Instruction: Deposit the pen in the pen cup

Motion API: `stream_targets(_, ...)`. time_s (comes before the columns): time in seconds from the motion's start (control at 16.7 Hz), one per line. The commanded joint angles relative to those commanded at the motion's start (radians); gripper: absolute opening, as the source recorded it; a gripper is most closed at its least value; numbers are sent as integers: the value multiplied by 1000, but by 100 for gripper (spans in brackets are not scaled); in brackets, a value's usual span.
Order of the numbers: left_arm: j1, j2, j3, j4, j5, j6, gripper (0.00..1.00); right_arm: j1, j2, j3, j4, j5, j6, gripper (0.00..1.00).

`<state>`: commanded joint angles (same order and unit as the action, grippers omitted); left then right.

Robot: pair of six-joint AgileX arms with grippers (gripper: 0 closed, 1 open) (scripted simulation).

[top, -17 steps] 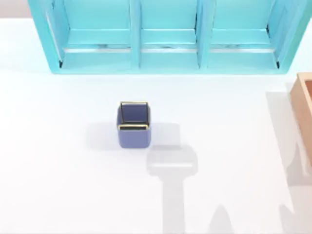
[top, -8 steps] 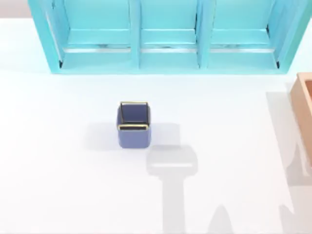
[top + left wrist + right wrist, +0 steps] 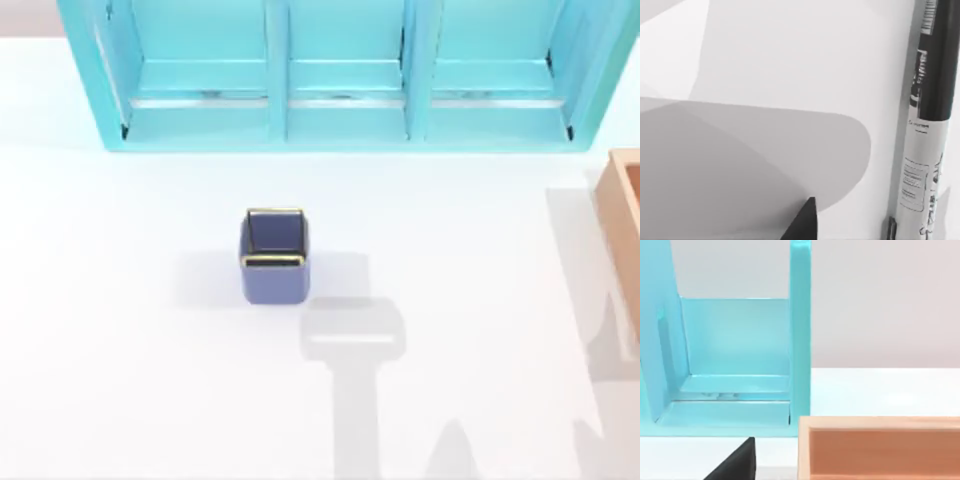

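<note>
Overhead view: small square periwinkle-blue pen cup with rounded corners and a thin gold rim stands upright on the white table, a little toward nine o'clock of centre. The large turquoise shelf unit with three compartments spans the twelve o'clock edge, well apart from the cup. A tan wooden box sits at the three o'clock edge.

Left wrist view: a long pen with a black upper barrel and a white printed lower barrel lies flat on the table. A dark fingertip of the left gripper juts in near it, apart from it; whether the fingers are wide or narrow cannot be told.

Right wrist view: the shelf unit's end compartment and the wooden box's wall show, with a dark fingertip of the right gripper before them; its spread cannot be told.
</note>
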<state>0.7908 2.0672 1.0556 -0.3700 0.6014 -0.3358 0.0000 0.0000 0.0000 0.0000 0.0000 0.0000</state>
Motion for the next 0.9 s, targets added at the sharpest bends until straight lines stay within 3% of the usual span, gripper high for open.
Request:
stream_targets(0.24,-3,3,-2,5,-1,-3,100,0,0,0,0,0,0,100)
stream_targets(0.9,-3,3,-2,5,-1,-3,17,0,0,0,0,0,0,100)
